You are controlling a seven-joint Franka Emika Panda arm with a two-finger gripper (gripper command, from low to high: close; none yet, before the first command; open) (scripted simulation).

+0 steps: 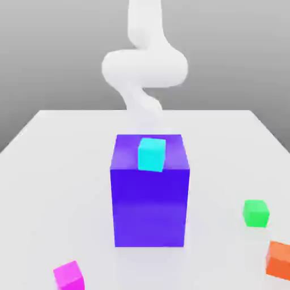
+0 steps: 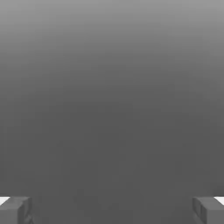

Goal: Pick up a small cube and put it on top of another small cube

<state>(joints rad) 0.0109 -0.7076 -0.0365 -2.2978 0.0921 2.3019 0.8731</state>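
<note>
Item: magenta cube (image 1: 69,276). Small, plain. Rests on the white table (image 1: 51,170), in front of the blue-violet block (image 1: 149,192) and off toward the exterior view's left of it, well apart from it. Untouched.

Item: green cube (image 1: 256,213). Small, about the same size. On the table toward the exterior view's right of the block, well apart, level with the block's lower front edge. Nothing on top of it.

Item: gripper (image 2: 112,210). Fingers (image 2: 15,210) spread to their widest, with only grey background between them; nothing held. The arm (image 1: 144,65) rises behind the block.

Other stock: cyan cube (image 1: 152,154) on the block's top face; orange cube (image 1: 279,259) in front of and to the right of the block, beyond the green cube.

Step in hand, by judgement: the start, approach not begun. The next move calls for carrying the open gripper past the tall block and down over the magenta cube, without clipping the block or the cyan cube.

Orientation: the magenta cube has equal sides, so no long axis. It sits flat, turned slightly, one vertical edge facing the camera. The fingers should line up with a pair of flat faces.
</note>
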